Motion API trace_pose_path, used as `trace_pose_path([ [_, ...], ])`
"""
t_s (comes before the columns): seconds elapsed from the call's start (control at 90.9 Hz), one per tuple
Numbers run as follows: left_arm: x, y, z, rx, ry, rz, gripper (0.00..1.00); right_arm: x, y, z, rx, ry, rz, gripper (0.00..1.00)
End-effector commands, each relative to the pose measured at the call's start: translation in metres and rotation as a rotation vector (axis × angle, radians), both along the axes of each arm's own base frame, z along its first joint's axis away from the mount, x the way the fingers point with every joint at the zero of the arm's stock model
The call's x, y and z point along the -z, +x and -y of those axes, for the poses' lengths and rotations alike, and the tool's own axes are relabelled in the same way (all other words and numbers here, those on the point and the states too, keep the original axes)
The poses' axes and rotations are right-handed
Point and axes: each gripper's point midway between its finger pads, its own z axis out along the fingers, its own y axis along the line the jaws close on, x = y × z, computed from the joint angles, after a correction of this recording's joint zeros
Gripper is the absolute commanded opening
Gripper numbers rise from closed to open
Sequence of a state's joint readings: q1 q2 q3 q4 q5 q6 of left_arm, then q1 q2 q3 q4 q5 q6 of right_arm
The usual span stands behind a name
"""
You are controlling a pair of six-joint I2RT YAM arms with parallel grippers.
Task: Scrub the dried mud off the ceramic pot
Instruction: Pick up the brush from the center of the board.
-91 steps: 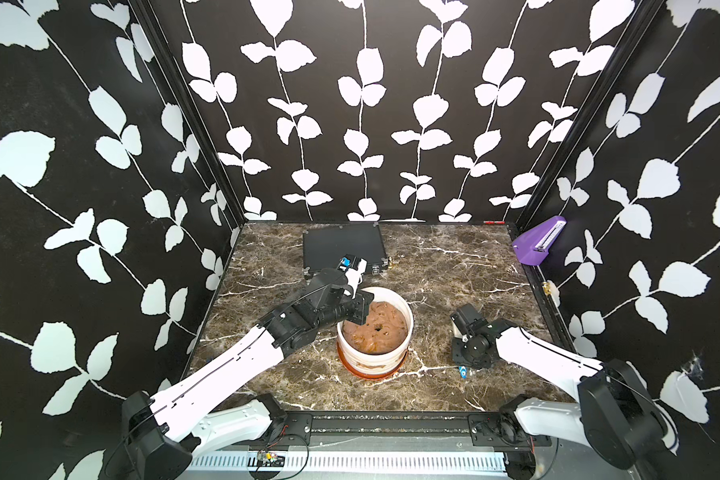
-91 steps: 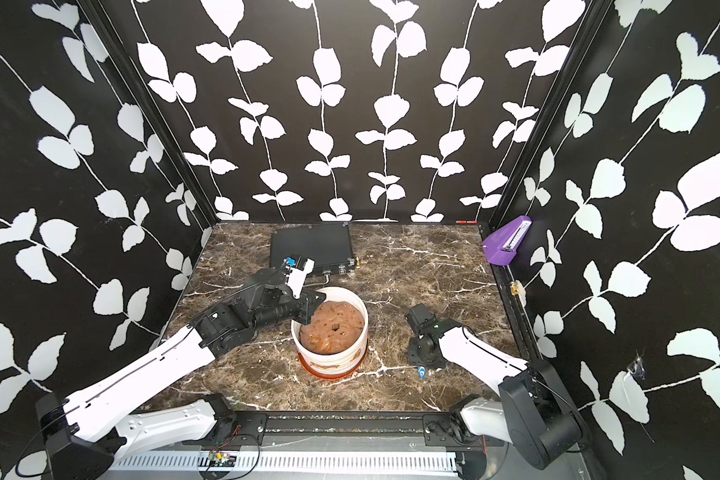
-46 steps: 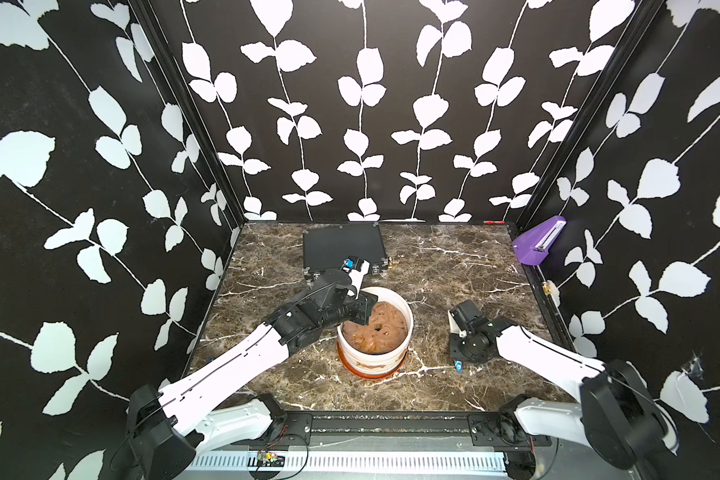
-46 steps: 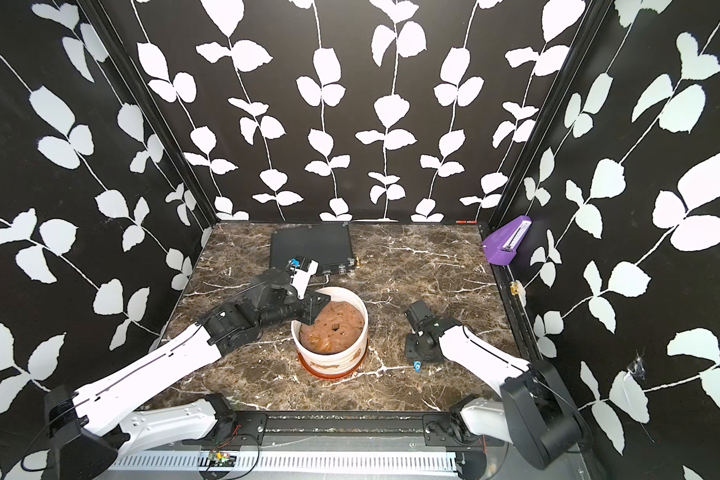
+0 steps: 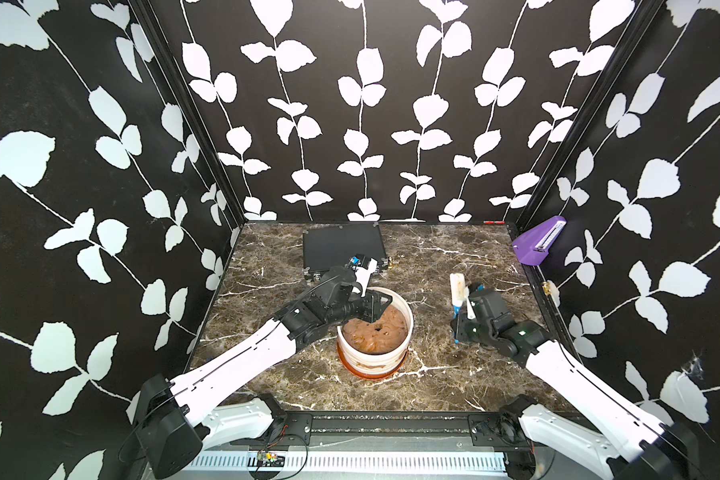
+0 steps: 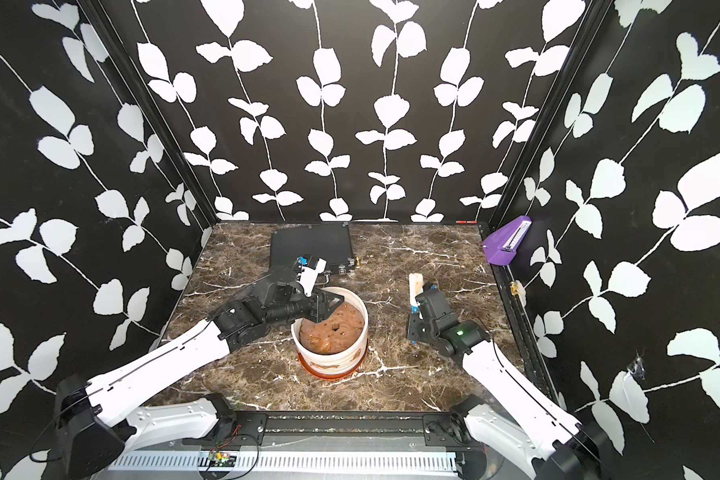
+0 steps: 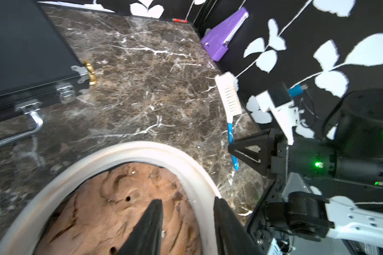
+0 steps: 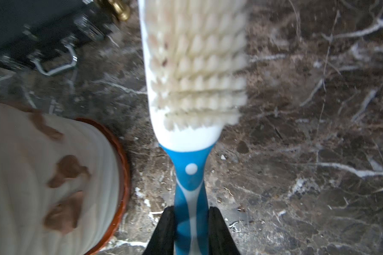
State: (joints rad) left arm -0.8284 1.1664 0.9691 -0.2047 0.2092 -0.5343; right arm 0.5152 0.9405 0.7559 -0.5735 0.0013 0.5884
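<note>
Blue-handled brush (image 8: pixel 190 136) clamped in right end effector (image 8: pixel 191 208); left end effector (image 7: pixel 186 199) jaws apart, above ceramic pot (image 7: pixel 142 146) opening.

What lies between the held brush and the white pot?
Nothing: only bare marble tabletop separates the brush from the ceramic pot, clearest in the right wrist view.

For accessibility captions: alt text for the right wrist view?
The right gripper is shut on the blue handle of a scrub brush above the marble tabletop. Beside it stands the ceramic pot, its white wall blotched with dried mud; a black case lies beyond.
</note>
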Motion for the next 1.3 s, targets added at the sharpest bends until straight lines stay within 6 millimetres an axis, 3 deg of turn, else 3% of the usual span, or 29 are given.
trace_pose_path([
  [0.0,-0.015,-0.002,0.018,0.069,-0.078,0.004,0.48,-0.068,0.016,-0.031,-0.107,0.135,0.181,0.00],
  [0.088,-0.020,0.001,0.026,0.084,-0.108,0.008,0.49,-0.100,0.024,-0.048,-0.149,0.198,0.237,0.00],
  [0.242,-0.031,0.001,0.038,0.113,-0.193,0.013,0.54,-0.125,0.034,-0.075,-0.217,0.233,0.265,0.00],
  [0.363,-0.038,0.005,0.039,0.101,-0.197,0.034,0.58,-0.132,0.030,-0.097,-0.290,0.232,0.285,0.00],
  [0.583,-0.042,0.013,0.039,0.074,-0.182,0.054,0.58,-0.129,0.015,-0.119,-0.365,0.200,0.291,0.00],
  [0.99,-0.042,0.008,0.046,0.115,-0.232,0.040,0.45,-0.132,0.000,-0.140,-0.433,0.169,0.302,0.00],
  [1.287,-0.041,0.014,0.044,0.076,-0.232,0.034,0.14,-0.124,-0.003,-0.142,-0.440,0.145,0.293,0.00],
])
